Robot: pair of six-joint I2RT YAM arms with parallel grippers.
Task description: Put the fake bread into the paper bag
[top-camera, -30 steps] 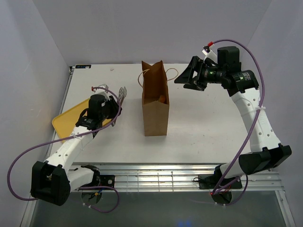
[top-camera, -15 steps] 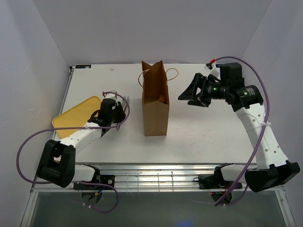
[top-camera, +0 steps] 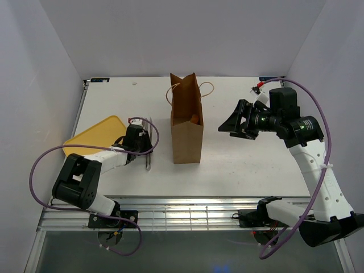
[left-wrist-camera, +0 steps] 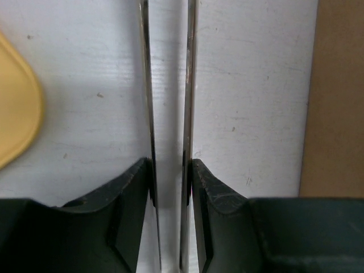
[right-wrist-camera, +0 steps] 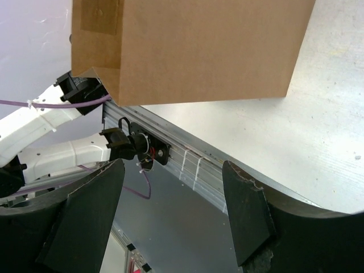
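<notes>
since the earlier frame my left hand (top-camera: 148, 148) has come off the yellow tray (top-camera: 91, 136) and now sits low over the tabletop (top-camera: 250, 165), between the tray and the paper bag (top-camera: 186, 133). the right hand (top-camera: 228, 121) has also moved, a little lower but still high up to the right of the bag, apart from it.

in the left wrist view the two thin arms of a pair of metal tongs stand close together with only a narrow strip of tabletop between them, and my fingers hold the tongs. the tray edge (left-wrist-camera: 17, 119) is at the left and the bag wall (left-wrist-camera: 335, 96) at the right.

the right hand is wide, its fingers (right-wrist-camera: 245, 216) far apart and empty, and it faces the side of the bag (right-wrist-camera: 187, 45).

the bag stands upright in the middle of the tabletop with its mouth open. inside it i see one orange-brown piece of the fake bread (top-camera: 195, 119), against the right wall. more bread than this i cannot make out.
</notes>
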